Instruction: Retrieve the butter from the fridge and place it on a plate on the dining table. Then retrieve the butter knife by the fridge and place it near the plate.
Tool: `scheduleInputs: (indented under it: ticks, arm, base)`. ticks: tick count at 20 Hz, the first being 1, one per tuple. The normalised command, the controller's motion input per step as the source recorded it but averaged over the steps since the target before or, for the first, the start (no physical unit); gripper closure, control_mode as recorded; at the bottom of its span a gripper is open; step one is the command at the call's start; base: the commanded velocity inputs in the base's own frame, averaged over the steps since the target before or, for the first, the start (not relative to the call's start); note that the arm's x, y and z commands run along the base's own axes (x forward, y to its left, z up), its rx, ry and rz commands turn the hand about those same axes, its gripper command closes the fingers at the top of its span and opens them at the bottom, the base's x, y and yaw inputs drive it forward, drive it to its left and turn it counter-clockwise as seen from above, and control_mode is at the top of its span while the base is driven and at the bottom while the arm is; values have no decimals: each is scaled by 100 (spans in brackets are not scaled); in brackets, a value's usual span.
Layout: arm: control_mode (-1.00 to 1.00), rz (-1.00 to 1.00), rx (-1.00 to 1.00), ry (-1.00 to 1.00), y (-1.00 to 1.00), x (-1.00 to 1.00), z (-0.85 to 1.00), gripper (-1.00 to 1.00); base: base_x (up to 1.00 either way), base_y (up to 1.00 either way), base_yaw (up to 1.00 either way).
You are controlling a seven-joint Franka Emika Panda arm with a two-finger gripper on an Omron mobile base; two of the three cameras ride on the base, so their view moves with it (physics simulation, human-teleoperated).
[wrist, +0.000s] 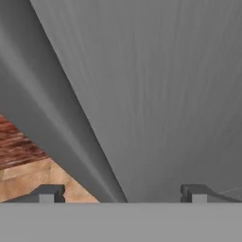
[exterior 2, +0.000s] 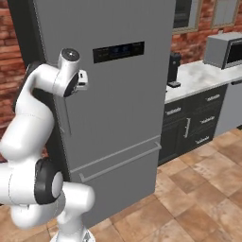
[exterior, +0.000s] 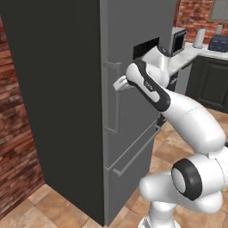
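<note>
Even, flat rendered light, no glare, soft low-res edges, fridge side dark, hand view blurry up close.

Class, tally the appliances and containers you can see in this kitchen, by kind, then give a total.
Tall grey fridge: 1
Grey microwave on the marble counter: 1
Dark toaster: 1
Black coffee machine: 1
Pale canister: 1
Grey dishwasher under the counter: 1
Total: 6
</note>
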Motion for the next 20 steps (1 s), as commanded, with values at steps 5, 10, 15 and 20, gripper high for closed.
scheduleInputs:
  ticks: [5,10,15,20]
  arm:
    - [-100,1,-9,-19,55,-7,-8,-100]
    - [-100,0,-2,-18,13,-24,0,-100]
    - [-100,0,2,1,-20,22,0,-100]
    - [-100,0,0,2,-3,39,-1,-100]
  base:
    - [0,0,0]
    - [0,0,0]
    - [0,0,0]
    - [0,0,0]
